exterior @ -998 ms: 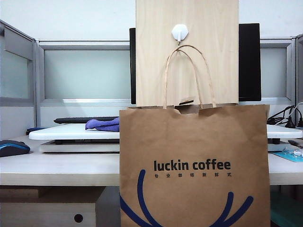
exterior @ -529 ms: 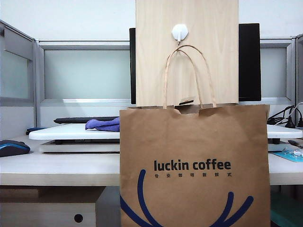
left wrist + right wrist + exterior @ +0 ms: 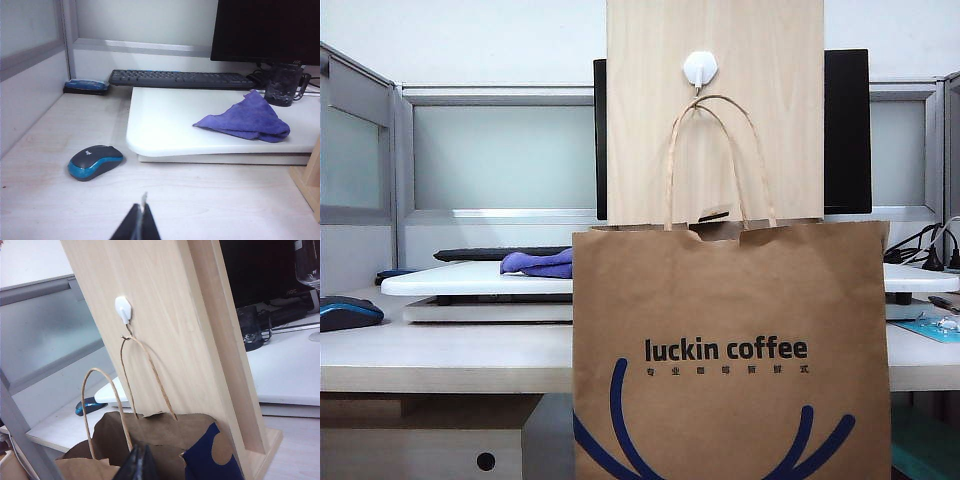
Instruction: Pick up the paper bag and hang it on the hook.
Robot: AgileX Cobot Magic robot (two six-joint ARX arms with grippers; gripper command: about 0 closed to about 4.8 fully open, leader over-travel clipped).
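Note:
The brown paper bag (image 3: 730, 300) with "luckin coffee" print hangs in front of the pale wooden board (image 3: 770, 120). One twisted handle (image 3: 145, 357) is looped over the metal hook under its white base (image 3: 123, 309), also seen in the exterior view as the hook (image 3: 700, 68). The other handle (image 3: 95, 372) stands free above the bag's open top (image 3: 165, 430). My right gripper (image 3: 138, 452) is shut and empty, just short of the bag's top edge. My left gripper (image 3: 143, 207) is shut with nothing in it, low over the desk. Neither gripper shows in the exterior view.
A blue mouse (image 3: 95, 161) lies on the desk near the left gripper. A white raised board (image 3: 165, 125) carries a purple cloth (image 3: 245, 120). Behind it are a keyboard (image 3: 180, 78), a glass (image 3: 282, 85) and a black monitor (image 3: 265, 30). Grey partitions (image 3: 360, 160) wall the left.

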